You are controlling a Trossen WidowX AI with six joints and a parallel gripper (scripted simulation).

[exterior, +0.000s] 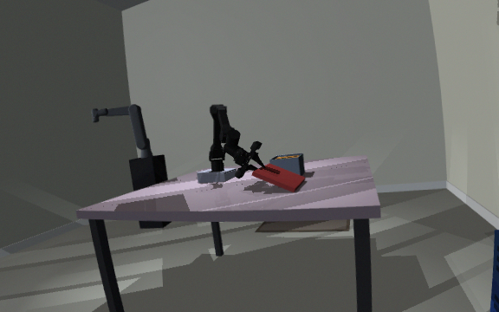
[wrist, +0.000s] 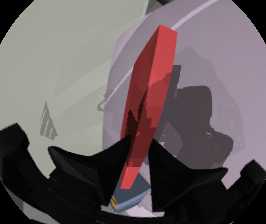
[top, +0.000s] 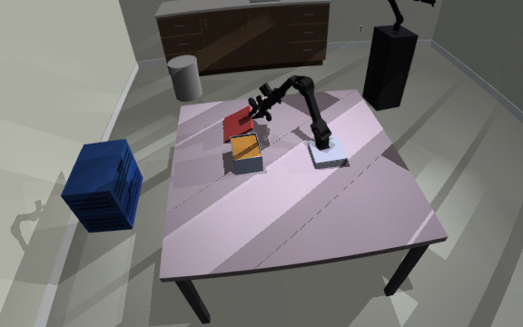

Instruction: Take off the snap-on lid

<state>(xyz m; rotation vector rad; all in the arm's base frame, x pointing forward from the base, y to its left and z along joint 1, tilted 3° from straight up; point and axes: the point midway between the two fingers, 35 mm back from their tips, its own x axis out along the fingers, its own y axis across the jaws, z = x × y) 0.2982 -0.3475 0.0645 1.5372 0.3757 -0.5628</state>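
The red lid point(top: 232, 126) point(exterior: 288, 180) point(wrist: 155, 70) is off the box and slants, its edge at the gripper higher than its far edge. Whether the low edge touches the table point(top: 289, 204) point(exterior: 340, 191) is hard to tell. My gripper point(top: 251, 114) point(exterior: 263, 167) point(wrist: 140, 139) is shut on the lid's raised edge, with the fingers on its two faces. The open storage box point(top: 249, 165) point(exterior: 292, 166) point(wrist: 139, 189), blue-grey with an orange inside, stands upright on the table close beside the lid. The lid's underside is mostly hidden in the top and exterior views.
The arm's pale base block point(top: 330, 160) point(exterior: 216, 177) stands to the right of the box in the top view. The table's back edge lies beyond the lid there. A blue cabinet point(top: 93, 170) and a grey bin point(top: 186, 79) stand on the floor off the table.
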